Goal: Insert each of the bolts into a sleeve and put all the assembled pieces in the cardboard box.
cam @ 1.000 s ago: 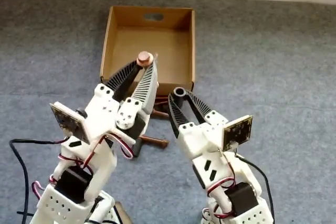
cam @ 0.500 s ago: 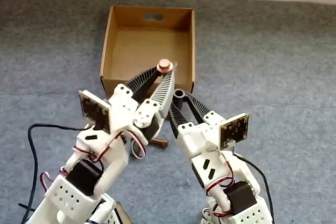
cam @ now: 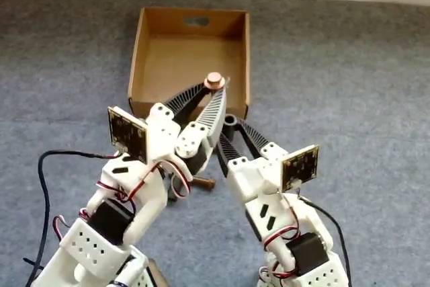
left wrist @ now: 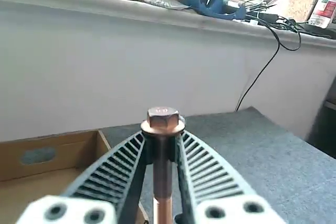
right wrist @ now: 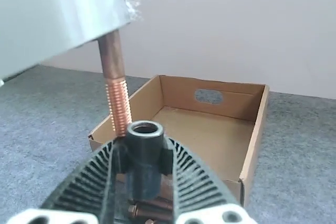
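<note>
My left gripper [cam: 213,92] is shut on a copper bolt [left wrist: 162,153], held upright with its hex head [cam: 214,80] on top. My right gripper [cam: 230,129] is shut on a black sleeve [right wrist: 144,153], also upright, its open bore facing up. The bolt's threaded end [right wrist: 120,111] hangs just behind and slightly beside the sleeve's rim [cam: 230,121]. The cardboard box [cam: 189,60] stands open right behind both grippers; nothing lies in the part of its floor I can see. More copper bolts [right wrist: 152,212] lie on the carpet under the grippers.
Grey carpet covers the whole surface. One loose bolt end [cam: 203,182] pokes out between the two arms. A black cable [cam: 43,186] loops at the left arm's base. A white wall runs behind the box.
My left arm swung right and forward, carrying the bolt from over the box's front middle part to just behind the sleeve. The right gripper kept the sleeve almost still.
</note>
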Tool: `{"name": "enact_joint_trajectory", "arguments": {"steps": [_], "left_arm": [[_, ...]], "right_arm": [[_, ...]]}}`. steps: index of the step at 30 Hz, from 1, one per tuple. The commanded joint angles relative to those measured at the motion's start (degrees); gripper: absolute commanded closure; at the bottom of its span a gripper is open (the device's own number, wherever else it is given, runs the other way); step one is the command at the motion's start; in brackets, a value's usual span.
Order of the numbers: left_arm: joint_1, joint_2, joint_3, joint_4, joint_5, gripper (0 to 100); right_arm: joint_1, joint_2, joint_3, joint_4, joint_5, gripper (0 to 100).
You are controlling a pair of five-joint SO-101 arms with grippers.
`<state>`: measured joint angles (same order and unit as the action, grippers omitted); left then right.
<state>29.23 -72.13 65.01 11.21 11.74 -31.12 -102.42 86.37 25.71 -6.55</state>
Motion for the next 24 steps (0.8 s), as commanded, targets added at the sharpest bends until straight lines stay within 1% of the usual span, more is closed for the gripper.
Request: {"name": "enact_joint_trajectory", "arguments": {"steps": [1,7,14,20,24], "left_arm": [[0.9,0.2,-3.8,-1.0,0.4,99],[1.1,0.7,-7.3,-1.1,0.2,99],[1.3,2.4,-7.5,-1.1,0.2,99],[1.1,10.6,-8.7,-9.1,0.2,99],[1.2,14.6,-8.6,-9.9,0.2,99]], "right_arm": [[0.3,-0.3,-0.9,0.0,-0.3,99.3],[0.3,-0.7,0.3,0.0,-0.3,99.3],[0.3,-0.7,0.3,0.0,-0.3,99.3],[0.3,-0.7,0.3,0.0,-0.3,99.3],[0.4,-0.7,0.3,0.0,-0.3,99.3]]}}
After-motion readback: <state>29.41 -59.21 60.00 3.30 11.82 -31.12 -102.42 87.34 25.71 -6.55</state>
